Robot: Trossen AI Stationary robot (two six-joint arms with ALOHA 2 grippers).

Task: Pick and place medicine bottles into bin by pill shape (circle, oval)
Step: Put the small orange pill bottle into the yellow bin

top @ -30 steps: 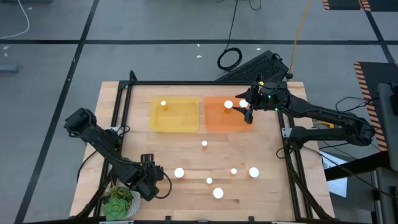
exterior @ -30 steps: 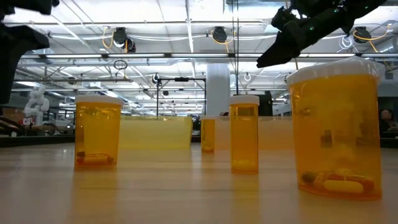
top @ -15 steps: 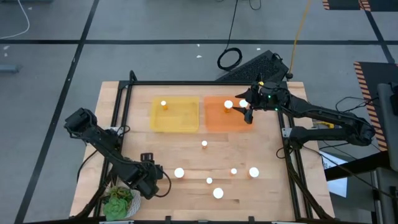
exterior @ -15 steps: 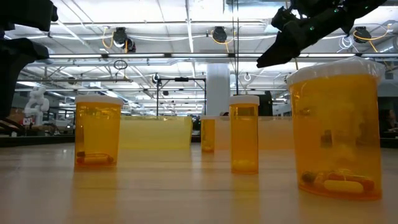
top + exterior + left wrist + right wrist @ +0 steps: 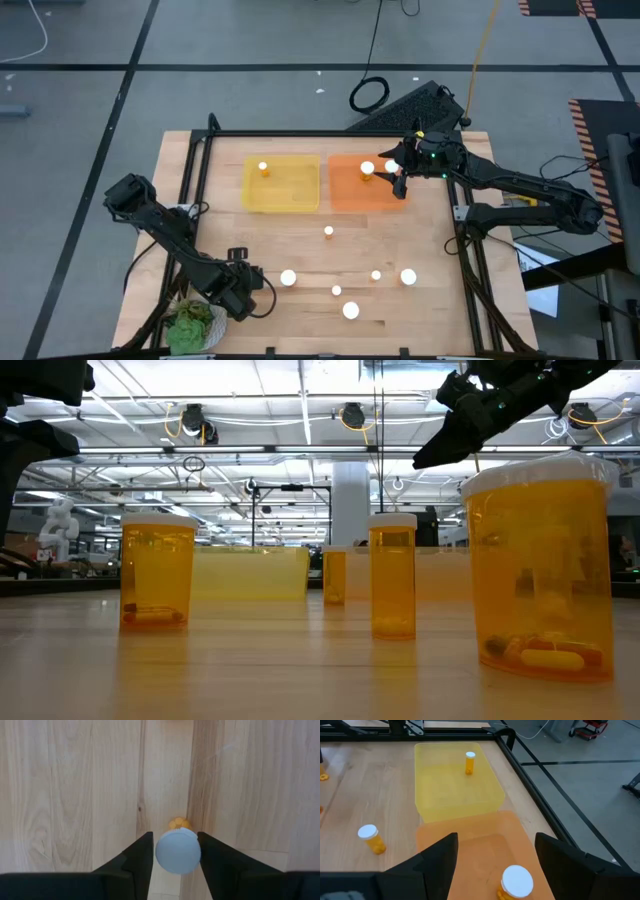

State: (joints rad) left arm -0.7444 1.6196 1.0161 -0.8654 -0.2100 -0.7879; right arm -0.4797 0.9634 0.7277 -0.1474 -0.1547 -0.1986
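Sorted so far, yellow bin [image 5: 300, 197]: I count one medicine bottle [image 5: 263, 168] standing inside it, near its far left corner.
Sorted so far, orange bin [image 5: 345, 195]: at least one wide-capped bottle [image 5: 368, 169] stands in it. A second white cap [image 5: 391, 166] shows just beside the right gripper, and I cannot tell whether that one is inside the bin or on its rim.
Left to sort: seven bottles stand on the bare wooden table [image 5: 440, 240]. One [image 5: 328, 232] is alone just in front of the bins. The others sit nearer the front edge: [image 5: 288, 277], [image 5: 337, 291], [image 5: 351, 310], [image 5: 376, 275] and [image 5: 408, 277].
Progress judgement: I rate the job about a third done, with most bottles unsorted.
Right gripper [image 5: 399, 184]: it hovers over the right edge of the orange bin. Its wrist camera shows the fingers [image 5: 437, 857] spread wide with nothing between them, and a capped bottle below in the bin.
Left gripper [image 5: 175, 851]: it is low at the front left of the table. The fingers sit on either side of a white-capped bottle [image 5: 178, 851], very near the cap, but I cannot tell whether they are pinching it.
Pill contents: the low view shows oval capsules lying in the nearest bottle [image 5: 540, 565].
Labels and writing: none readable on any bottle, cap or bin in any view.
Other items: a green leafy object [image 5: 195, 325] sits at the front left corner.
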